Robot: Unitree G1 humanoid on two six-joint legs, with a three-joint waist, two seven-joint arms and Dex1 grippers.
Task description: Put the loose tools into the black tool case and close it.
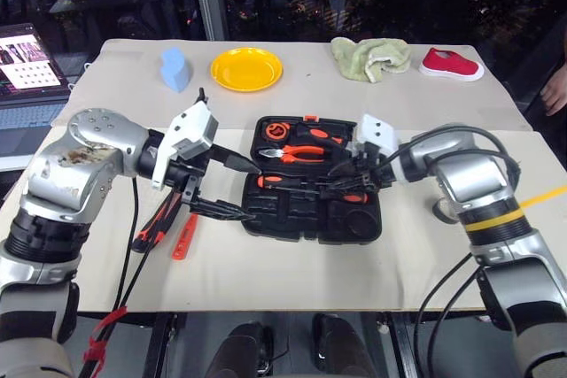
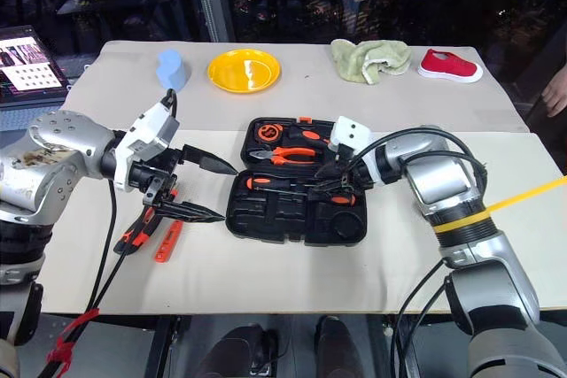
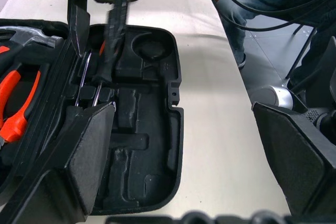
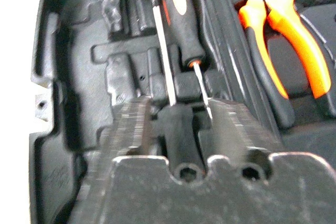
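Left gripper (image 1: 232,185) spread wide and empty at the open tool case's (image 1: 292,223) nine o'clock edge, loose tools (image 1: 168,223) just beyond at nine o'clock, right gripper (image 1: 347,181) closing on a screwdriver (image 4: 178,124) over the case's middle, pliers (image 1: 299,154) at twelve o'clock.

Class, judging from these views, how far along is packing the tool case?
Done: one screwdriver lies in the open tool case. In hand: the right hand is seating a second. Left: the utility knife and another tool on the table, then closing.

Black tool case (image 1: 312,219) open, screwdrivers (image 4: 181,19) inside
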